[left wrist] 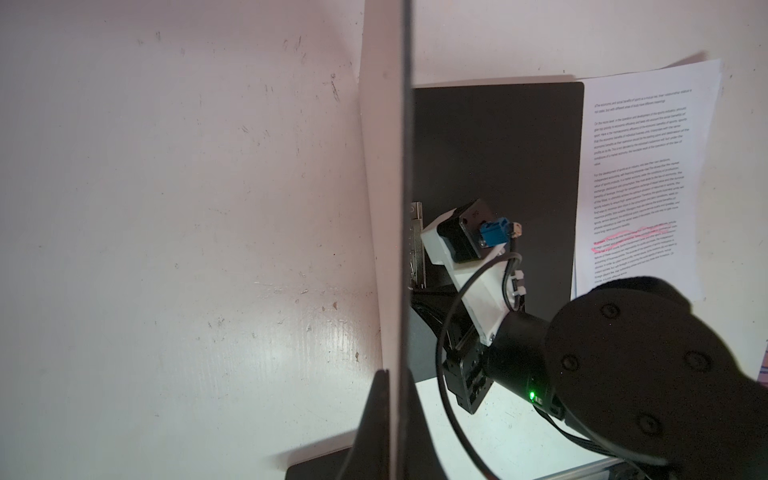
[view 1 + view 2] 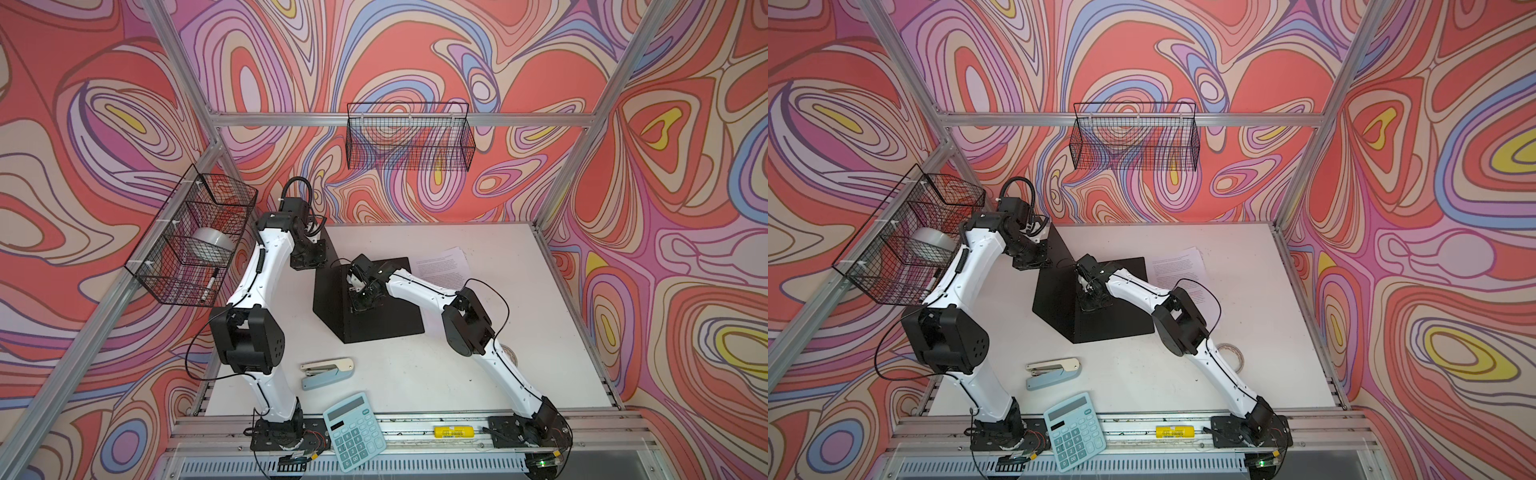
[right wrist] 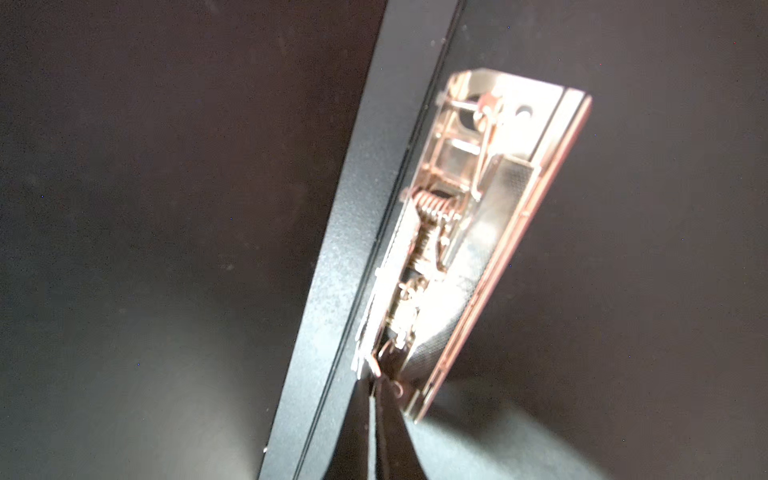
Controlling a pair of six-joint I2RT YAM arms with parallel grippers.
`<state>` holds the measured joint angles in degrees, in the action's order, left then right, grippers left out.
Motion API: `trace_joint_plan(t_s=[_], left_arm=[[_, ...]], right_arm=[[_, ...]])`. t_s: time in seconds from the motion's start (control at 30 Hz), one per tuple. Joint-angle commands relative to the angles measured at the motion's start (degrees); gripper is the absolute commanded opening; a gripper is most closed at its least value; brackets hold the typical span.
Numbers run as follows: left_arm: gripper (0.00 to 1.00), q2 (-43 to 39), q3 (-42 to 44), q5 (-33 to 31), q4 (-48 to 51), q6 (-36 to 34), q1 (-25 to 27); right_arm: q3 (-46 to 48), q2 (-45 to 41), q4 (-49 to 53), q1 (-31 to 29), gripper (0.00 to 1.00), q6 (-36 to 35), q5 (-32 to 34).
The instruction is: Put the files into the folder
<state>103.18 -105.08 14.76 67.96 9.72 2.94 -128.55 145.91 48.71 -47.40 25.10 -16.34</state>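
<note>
1. Fingers of your left gripper are pinched tight on one cover's edge of the thin folder, black inside, holding that cover upright off the white table.
2. Your right gripper is closed as well, its tips touching the end of the shiny metal spring clip at the spine. You cannot tell whether it grips anything.
3. Your files, white printed sheets with pink-marked lines, lie flat against the lying cover's edge.

A teal calculator lies on the front rail, a stapler nearby on the table.
</note>
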Motion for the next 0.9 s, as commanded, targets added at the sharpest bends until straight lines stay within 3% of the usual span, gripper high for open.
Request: trace_joint_plan(t_s=[0.0,0.5,0.87], left_arm=[[0.00,0.47,-1.45,1.51,4.46,-1.92,-0.04],[0.00,-0.24,-1.01,-2.23,5.42,-5.13,-0.04],[0.00,0.43,-1.12,-1.10,5.95,-4.88,-0.04]], right_arm=[[0.19,4.91,3.82,0.12,0.00,-1.07,8.79],[-2.45,5.19,7.01,-0.76,0.00,-2.16,14.65],[-2.67,3.92,5.06,-0.98,0.00,-1.95,13.06]])
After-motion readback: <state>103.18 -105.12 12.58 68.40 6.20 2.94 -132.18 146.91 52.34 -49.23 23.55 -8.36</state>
